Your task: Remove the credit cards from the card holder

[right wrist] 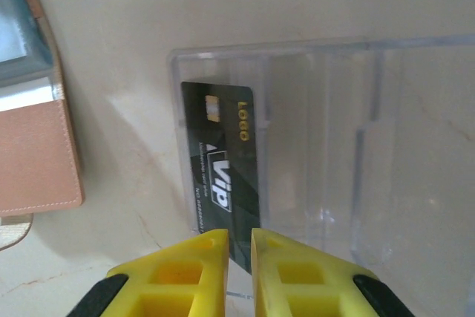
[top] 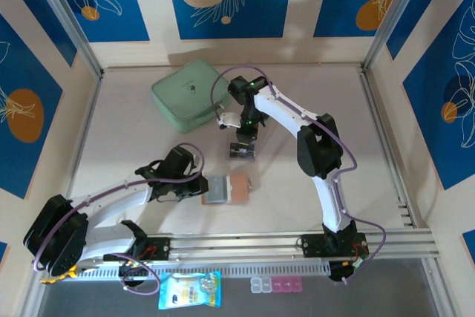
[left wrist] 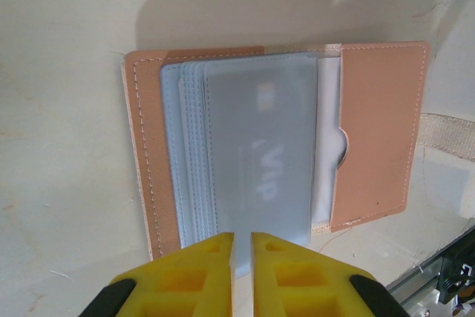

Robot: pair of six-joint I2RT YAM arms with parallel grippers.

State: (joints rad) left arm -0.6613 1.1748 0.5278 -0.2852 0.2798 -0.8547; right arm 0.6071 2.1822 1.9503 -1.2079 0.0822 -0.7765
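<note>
The card holder (top: 239, 185) lies open on the table, tan leather (left wrist: 378, 131) outside and grey card pockets inside. A pale card marked VIP (left wrist: 260, 154) sits in the top grey pocket. My left gripper (left wrist: 242, 246) hangs slightly open above that pocket's near edge, holding nothing, at the holder's left side (top: 202, 189). A dark credit card (right wrist: 221, 176) with VIP print lies inside the clear plastic box (right wrist: 356, 109). Just above that box (top: 242, 152) hangs my right gripper (top: 243, 141), whose jaws (right wrist: 239, 246) stand a narrow gap apart over the card's near end, pinching nothing.
A mint-green zip case (top: 189, 94) lies at the back, left of the right arm. A corner of the card holder (right wrist: 33, 154) shows left of the box. A metal rail (top: 245, 243) runs along the near edge, with a packet (top: 189, 289) and pill box (top: 278, 285) below it.
</note>
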